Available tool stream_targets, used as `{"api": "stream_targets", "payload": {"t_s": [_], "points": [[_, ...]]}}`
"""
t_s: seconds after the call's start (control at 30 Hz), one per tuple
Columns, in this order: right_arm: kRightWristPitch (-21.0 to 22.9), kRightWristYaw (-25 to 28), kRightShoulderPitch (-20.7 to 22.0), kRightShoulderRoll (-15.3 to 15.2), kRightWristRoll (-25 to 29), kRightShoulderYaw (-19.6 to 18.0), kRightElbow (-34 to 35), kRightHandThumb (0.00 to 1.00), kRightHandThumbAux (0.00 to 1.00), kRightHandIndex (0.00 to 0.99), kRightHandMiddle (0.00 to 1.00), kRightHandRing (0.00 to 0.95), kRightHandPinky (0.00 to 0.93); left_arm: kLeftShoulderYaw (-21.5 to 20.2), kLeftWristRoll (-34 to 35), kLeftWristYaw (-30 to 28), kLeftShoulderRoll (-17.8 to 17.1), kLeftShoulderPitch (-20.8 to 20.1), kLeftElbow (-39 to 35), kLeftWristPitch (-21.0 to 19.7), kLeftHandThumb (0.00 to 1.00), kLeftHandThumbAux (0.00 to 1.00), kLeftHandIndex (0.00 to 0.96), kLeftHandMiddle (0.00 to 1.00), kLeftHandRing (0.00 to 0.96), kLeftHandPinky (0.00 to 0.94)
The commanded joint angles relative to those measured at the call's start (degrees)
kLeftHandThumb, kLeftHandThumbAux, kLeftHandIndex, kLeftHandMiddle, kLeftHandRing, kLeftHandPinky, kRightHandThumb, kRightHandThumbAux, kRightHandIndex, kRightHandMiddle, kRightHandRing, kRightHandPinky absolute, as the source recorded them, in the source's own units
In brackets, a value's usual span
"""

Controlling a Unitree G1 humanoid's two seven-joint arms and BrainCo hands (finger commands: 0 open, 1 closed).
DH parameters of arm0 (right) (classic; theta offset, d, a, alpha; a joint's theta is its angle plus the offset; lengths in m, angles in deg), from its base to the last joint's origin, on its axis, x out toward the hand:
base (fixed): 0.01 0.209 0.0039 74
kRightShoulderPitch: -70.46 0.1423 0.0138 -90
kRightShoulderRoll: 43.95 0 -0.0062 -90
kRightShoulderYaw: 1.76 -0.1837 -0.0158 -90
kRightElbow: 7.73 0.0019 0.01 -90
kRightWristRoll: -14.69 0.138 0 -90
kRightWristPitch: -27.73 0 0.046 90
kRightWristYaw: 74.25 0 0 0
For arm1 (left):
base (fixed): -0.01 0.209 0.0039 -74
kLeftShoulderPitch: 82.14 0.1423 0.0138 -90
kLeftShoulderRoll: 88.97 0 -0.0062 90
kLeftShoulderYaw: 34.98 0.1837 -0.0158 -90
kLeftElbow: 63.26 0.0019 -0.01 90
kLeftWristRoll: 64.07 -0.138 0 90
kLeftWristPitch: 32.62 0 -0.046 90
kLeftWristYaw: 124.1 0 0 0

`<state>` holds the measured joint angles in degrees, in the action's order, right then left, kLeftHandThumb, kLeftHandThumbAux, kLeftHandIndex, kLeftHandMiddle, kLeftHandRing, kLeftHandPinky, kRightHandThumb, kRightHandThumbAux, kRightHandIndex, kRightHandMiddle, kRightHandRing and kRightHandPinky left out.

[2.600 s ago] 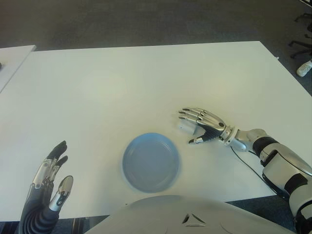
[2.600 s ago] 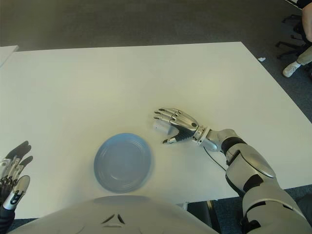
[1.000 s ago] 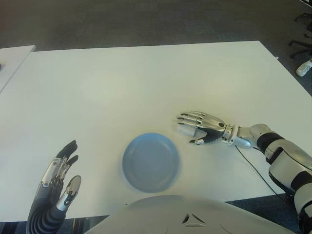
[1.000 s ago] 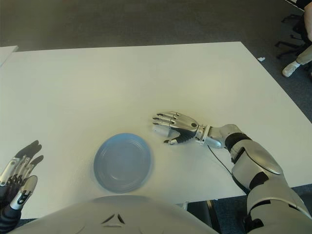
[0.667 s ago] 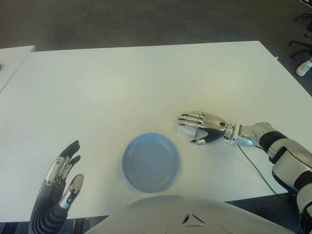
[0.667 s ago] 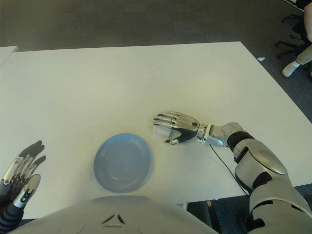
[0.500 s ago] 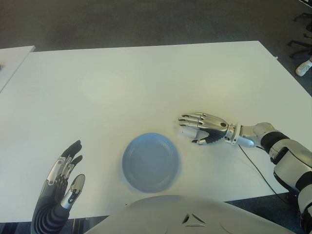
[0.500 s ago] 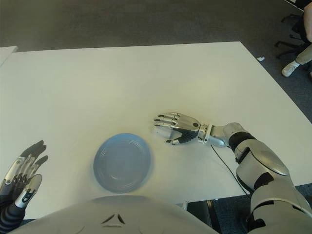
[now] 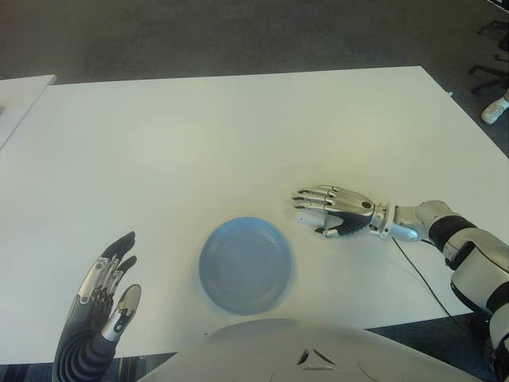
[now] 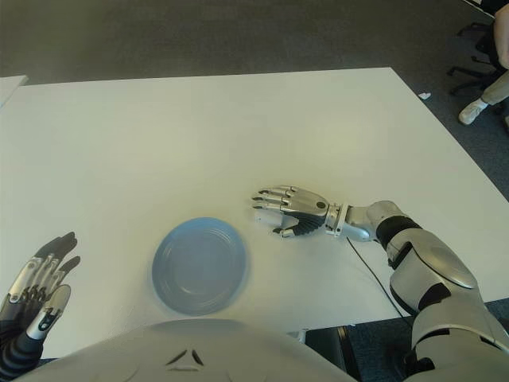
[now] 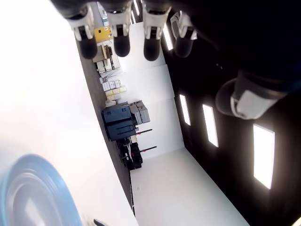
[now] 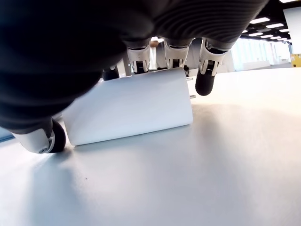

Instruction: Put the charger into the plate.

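Observation:
A small white charger (image 12: 131, 110) lies flat on the white table (image 9: 199, 143), just right of the round blue plate (image 9: 208, 239). My right hand (image 9: 320, 210) is laid over the charger. Its fingers drape across the top and curl down the far side, and the thumb (image 12: 44, 136) sits against its near end. Only the charger's left end (image 9: 305, 216) shows from under the fingertips in the eye views. The plate holds nothing. My left hand (image 9: 102, 306) shows at the table's front left edge, left of the plate, with fingers spread and nothing in them.
A thin dark cable (image 9: 417, 270) runs from my right wrist to the table's front edge. Another white table (image 9: 20, 87) stands at the far left. Office chair bases and a person's shoe (image 10: 475, 109) are on the dark floor at the far right.
My right hand has lowered and flattened over the charger and drawn slightly towards me, the charger shifting with it. My left hand has moved a little at the front left.

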<state>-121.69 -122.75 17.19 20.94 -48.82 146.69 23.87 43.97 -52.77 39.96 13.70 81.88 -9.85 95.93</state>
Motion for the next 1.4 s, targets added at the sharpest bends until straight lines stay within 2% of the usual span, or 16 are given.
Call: {"api": "stream_targets", "payload": {"t_s": [0.03,0.13,0.23,0.37,0.43,0.5,0.57,0.67,0.83,0.9,1.17,1.4], "points": [[1.47,5.31,-3.33,-1.46,-3.30,1.63,-1.30,0.338,0.442,0.024,0.068,0.087,0.156,0.76,-0.48,1.64,3.21,4.48,-0.79,0.50,0.174,0.449,0.119,0.102,0.041,0.004],[1.78,4.19,-3.85,-1.28,-2.94,1.11,-1.35,0.359,0.441,0.043,0.092,0.114,0.190,2.06,0.76,2.16,3.69,5.20,-0.97,1.63,0.167,0.442,0.126,0.111,0.042,0.008],[1.85,3.25,-4.28,-1.16,-2.81,0.65,-1.36,0.389,0.447,0.119,0.171,0.184,0.241,3.23,2.07,2.71,3.82,6.06,-1.33,2.09,0.155,0.445,0.136,0.127,0.056,0.033],[2.89,-0.32,-4.94,-0.16,-3.72,0.76,-1.96,0.419,0.461,0.236,0.314,0.310,0.343,4.29,3.41,4.81,4.41,8.42,-3.35,-1.05,0.149,0.462,0.155,0.144,0.076,0.069],[2.91,-3.01,-5.20,-0.26,-4.20,0.86,-1.58,0.424,0.474,0.336,0.469,0.453,0.481,4.55,4.12,6.36,4.93,9.28,-4.62,-3.10,0.151,0.481,0.174,0.160,0.094,0.084],[3.85,-7.54,-5.61,0.11,-5.36,1.28,-1.30,0.414,0.486,0.406,0.555,0.536,0.571,5.18,4.83,8.68,6.85,9.27,-5.44,-3.85,0.163,0.491,0.188,0.172,0.105,0.089],[4.42,-10.65,-5.79,0.34,-6.29,1.72,-1.24,0.380,0.511,0.519,0.649,0.629,0.680,6.21,4.77,10.00,8.08,9.21,-5.82,-3.68,0.190,0.502,0.205,0.190,0.120,0.091],[4.78,-14.30,-5.77,0.60,-7.49,2.49,-1.40,0.333,0.536,0.630,0.722,0.702,0.747,7.90,4.35,10.88,8.86,8.99,-5.72,-2.66,0.219,0.511,0.219,0.207,0.133,0.099],[7.61,-23.00,-6.19,2.81,-9.92,4.34,-2.78,0.267,0.581,0.741,0.808,0.796,0.837,9.09,4.01,9.23,8.96,6.59,-2.98,4.73,0.244,0.522,0.226,0.211,0.143,0.110],[9.03,-27.12,-6.27,3.74,-11.08,5.25,-3.67,0.248,0.601,0.766,0.830,0.821,0.859,8.87,2.80,9.20,8.66,6.39,-2.47,6.45,0.248,0.523,0.224,0.207,0.142,0.112],[12.89,-38.55,-5.80,6.00,-14.71,8.23,-6.55,0.185,0.686,0.824,0.879,0.872,0.893,8.06,1.88,10.54,8.08,6.17,-2.29,7.05,0.232,0.536,0.200,0.195,0.147,0.126],[14.42,-41.45,-5.12,7.23,-15.43,9.63,-8.57,0.144,0.713,0.843,0.894,0.889,0.904,6.83,0.62,10.44,8.43,3.73,-0.19,9.54,0.210,0.549,0.199,0.186,0.137,0.107]]}}
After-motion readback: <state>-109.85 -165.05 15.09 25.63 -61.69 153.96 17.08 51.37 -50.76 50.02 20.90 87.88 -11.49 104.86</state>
